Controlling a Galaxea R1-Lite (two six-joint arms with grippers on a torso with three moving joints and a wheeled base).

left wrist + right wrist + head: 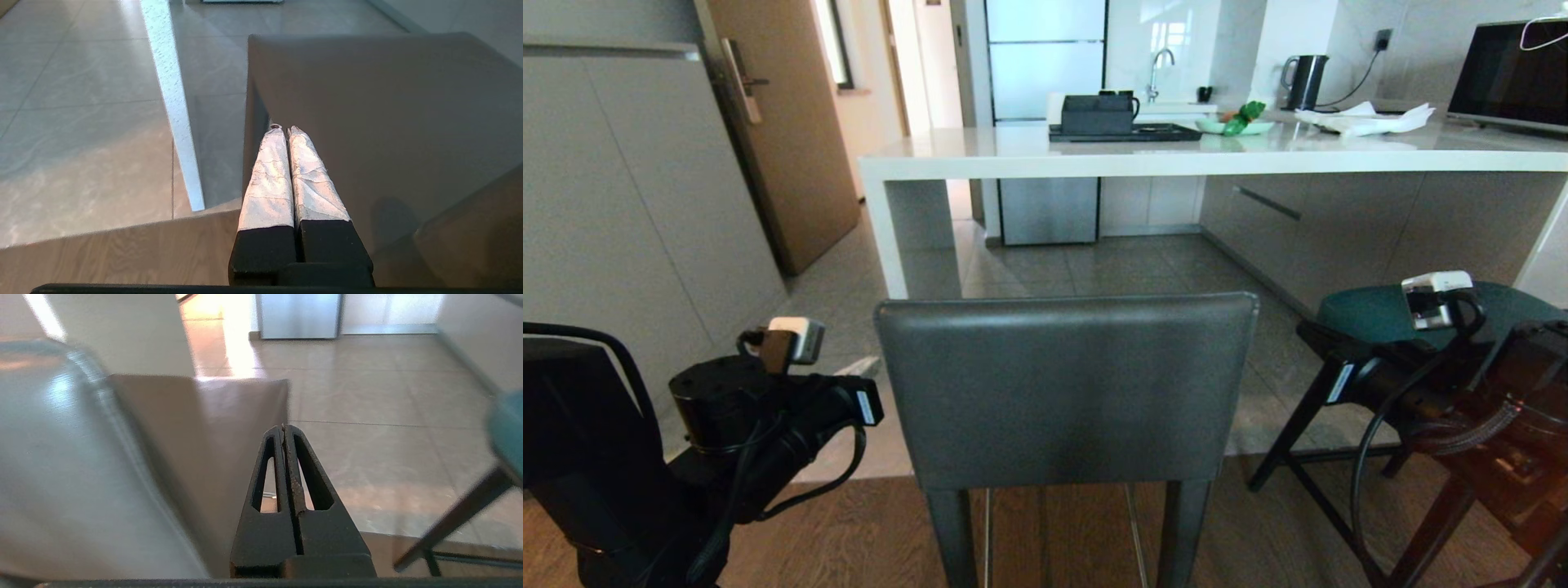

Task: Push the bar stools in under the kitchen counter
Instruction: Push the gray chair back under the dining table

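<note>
grey stool [1066, 384] stands short of counter edge [1217, 162], floor between.

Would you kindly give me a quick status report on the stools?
Left claw shut, at grey stool back. Right claw shut, beside it. Both stools still outside counter; teal stool right. Path ahead open.
</note>
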